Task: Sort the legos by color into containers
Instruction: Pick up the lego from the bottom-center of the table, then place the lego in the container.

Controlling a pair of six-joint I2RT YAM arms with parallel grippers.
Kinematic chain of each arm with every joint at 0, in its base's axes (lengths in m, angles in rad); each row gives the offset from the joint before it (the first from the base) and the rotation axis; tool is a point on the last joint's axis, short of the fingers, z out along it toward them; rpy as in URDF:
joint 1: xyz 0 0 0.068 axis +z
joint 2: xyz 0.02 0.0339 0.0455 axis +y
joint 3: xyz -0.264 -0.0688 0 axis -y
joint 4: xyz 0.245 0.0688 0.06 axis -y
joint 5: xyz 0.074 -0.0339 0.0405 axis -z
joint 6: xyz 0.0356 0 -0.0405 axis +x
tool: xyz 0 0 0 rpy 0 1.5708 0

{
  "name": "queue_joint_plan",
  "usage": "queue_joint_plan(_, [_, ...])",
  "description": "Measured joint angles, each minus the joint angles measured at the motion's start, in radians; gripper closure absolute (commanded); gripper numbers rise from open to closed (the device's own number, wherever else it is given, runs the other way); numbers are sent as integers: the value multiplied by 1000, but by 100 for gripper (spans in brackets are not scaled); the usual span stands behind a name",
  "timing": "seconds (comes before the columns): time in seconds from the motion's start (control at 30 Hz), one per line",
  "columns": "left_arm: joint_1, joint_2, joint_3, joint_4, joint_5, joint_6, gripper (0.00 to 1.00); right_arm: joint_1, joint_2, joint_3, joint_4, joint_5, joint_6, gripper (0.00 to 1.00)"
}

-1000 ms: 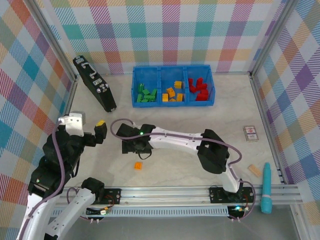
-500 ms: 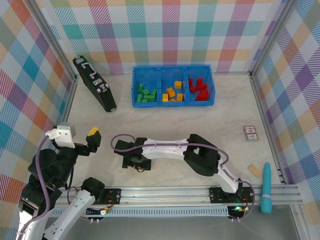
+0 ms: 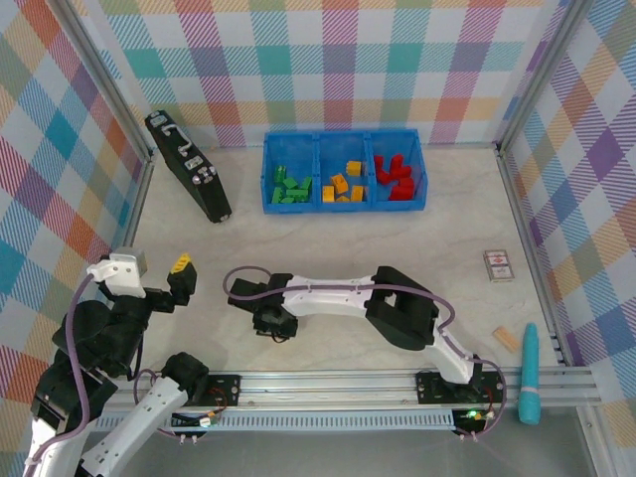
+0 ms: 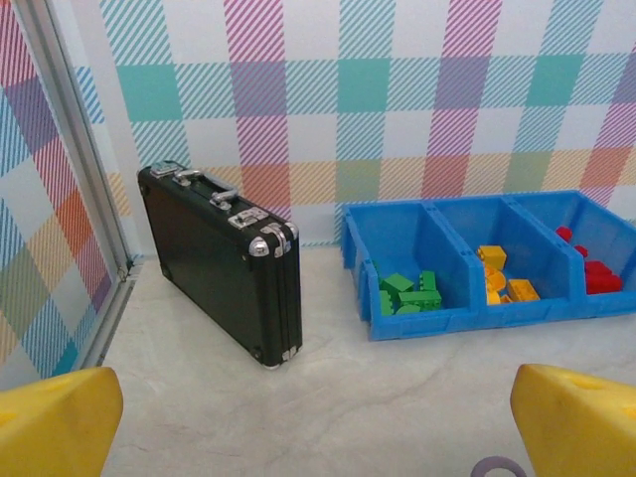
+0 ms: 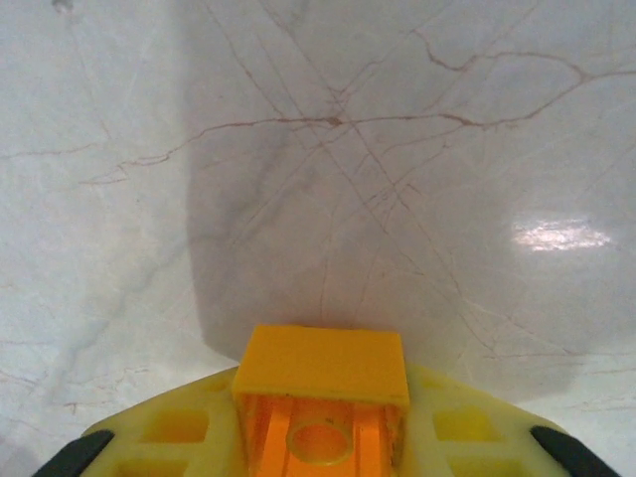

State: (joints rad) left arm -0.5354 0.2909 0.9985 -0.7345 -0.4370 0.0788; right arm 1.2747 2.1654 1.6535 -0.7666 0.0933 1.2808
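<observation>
Right wrist view: the orange lego (image 5: 320, 368) is clamped between the right gripper's (image 5: 320, 442) yellow fingers, close over the marbled tabletop (image 5: 417, 149). Seen from above, it sits at 7 o'clock of the blue bin (image 3: 343, 208). The left gripper (image 3: 181, 270), at its 10 o'clock, is spread wide.

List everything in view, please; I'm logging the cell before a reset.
blue bin: one, blue, three compartments, far centre of table
green legos: several, green, left compartment
orange legos: several, orange-yellow, middle compartment
red legos: several, red, right compartment
held brick: one, orange, near centre, gripped
black case: one, black, left of the bin
small box: one, reddish, right side
wooden block: one, tan, near right
teal tool: one, teal, beside the wooden block
left gripper: yellow fingers, open, near left
right gripper: yellow fingers, shut on held brick
</observation>
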Motion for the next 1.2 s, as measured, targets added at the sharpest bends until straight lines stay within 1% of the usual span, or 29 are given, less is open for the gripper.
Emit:
queue_joint_plan(0.1, [0, 4, 0, -3, -8, 0, 0, -10, -18, -6, -32, 37, -97, 79])
queue_joint_plan(0.17, [0, 8, 0, -7, -11, 0, 0, -26, -57, -23, -63, 82, -173, 79])
queue_joint_plan(0.27, [0, 10, -1, -15, -31, -8, 0, -96, -187, -73, -97, 164, -318, 79])
queue_joint_plan(0.4, [0, 27, 2, -61, -73, -19, 0, -284, -367, -89, -63, 242, -547, 78])
queue_joint_plan(0.5, [0, 60, 10, -117, -92, -48, 0, -439, -417, -69, 14, 277, -723, 76])
queue_joint_plan(0.53, [0, 70, 10, -134, -98, -63, 0, -487, -410, -49, 40, 289, -784, 75])
queue_joint_plan(0.6, [-1, 80, 7, -155, -102, -93, 0, -550, -371, 7, 76, 307, -888, 75])
queue_joint_plan(0.73, [-1, 102, -7, -167, -104, -154, 0, -622, -217, 171, 148, 309, -1043, 75])
queue_joint_plan(0.8, [-1, 134, -7, -176, -105, -177, 0, -653, -139, 241, 166, 291, -1085, 71])
queue_joint_plan(0.93, [-1, 216, -2, -180, -107, -219, 0, -713, 15, 357, 193, 261, -1142, 68])
queue_joint_plan(1.07, [-1, 280, 24, -179, -116, -252, 0, -777, 134, 436, 202, 236, -1170, 66])
queue_joint_plan(1.2, [-1, 333, 29, -150, -145, -283, 0, -819, 218, 516, 211, 201, -1189, 58])
